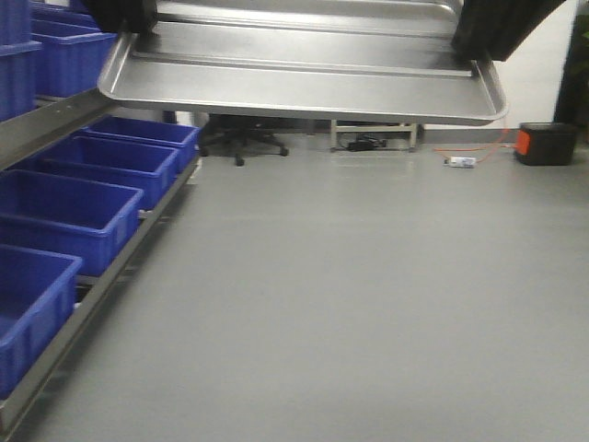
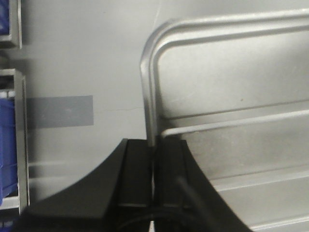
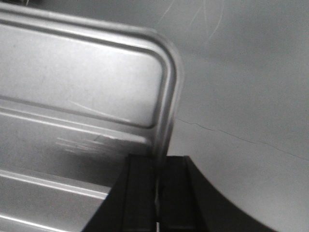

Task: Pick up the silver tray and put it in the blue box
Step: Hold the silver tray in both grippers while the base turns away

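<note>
Exterior front-facing view: the silver tray [image 1: 304,87] hangs in the air across the top of the scene, pinched at its left end by the left end effector [image 1: 124,18] and at its right end by the right end effector [image 1: 497,32], above a smooth grey floor [image 1: 368,295]. Its polished metal is shallow, with rounded corners, a raised rim and long ridges along the base. Along the left, blue boxes [image 1: 64,216] of deep plastic with thick rims sit in a row on a sloping metal rack [image 1: 110,267], beside the tray and not under it; which one is meant cannot be told. Behind stand an office chair base [image 1: 241,143], a low frame [image 1: 373,136], an orange cable [image 1: 479,145] and a black-and-orange case [image 1: 545,143]. Both wrist views show black jaws closed almost together on the thin rim, near a rounded corner. A grey tape patch [image 2: 60,111] marks the floor below the left one, a hairline crack [image 3: 231,135] the floor below the right.
</note>
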Available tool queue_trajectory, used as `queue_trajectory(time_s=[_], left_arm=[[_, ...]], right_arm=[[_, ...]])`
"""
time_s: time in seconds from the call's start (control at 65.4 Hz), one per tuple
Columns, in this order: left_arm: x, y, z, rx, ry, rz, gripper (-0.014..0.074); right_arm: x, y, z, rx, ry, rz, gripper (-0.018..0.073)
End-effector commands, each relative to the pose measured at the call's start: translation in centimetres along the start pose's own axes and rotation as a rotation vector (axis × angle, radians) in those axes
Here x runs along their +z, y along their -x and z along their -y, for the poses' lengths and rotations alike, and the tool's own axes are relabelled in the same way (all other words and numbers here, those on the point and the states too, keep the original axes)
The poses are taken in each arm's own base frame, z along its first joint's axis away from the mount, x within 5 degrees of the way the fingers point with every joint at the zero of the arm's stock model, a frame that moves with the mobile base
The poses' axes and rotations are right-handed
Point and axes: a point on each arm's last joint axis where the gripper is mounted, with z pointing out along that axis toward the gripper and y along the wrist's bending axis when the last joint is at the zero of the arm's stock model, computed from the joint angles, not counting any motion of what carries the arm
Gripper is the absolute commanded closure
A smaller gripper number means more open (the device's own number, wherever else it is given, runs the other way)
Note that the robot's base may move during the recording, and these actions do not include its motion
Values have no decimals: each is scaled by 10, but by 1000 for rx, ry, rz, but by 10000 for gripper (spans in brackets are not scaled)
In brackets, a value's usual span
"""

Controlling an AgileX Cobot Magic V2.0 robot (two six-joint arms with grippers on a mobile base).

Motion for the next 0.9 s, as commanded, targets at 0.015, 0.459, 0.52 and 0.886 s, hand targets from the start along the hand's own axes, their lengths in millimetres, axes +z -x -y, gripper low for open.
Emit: queue_trajectory(time_s=[0.015,0.459,0.52,0.886], left_arm=[[-21,3,-7,37,9,59,694],[-21,3,-7,37,9,59,694],[-21,3,-7,37,9,59,694],[-21,2,-6,36,7,58,694]], right_arm=[[-26,12,1,-36,-2,145,502],[-26,12,1,-36,-2,145,502],[-26,12,1,-36,-2,145,502],[-26,12,1,-36,-2,144,502]])
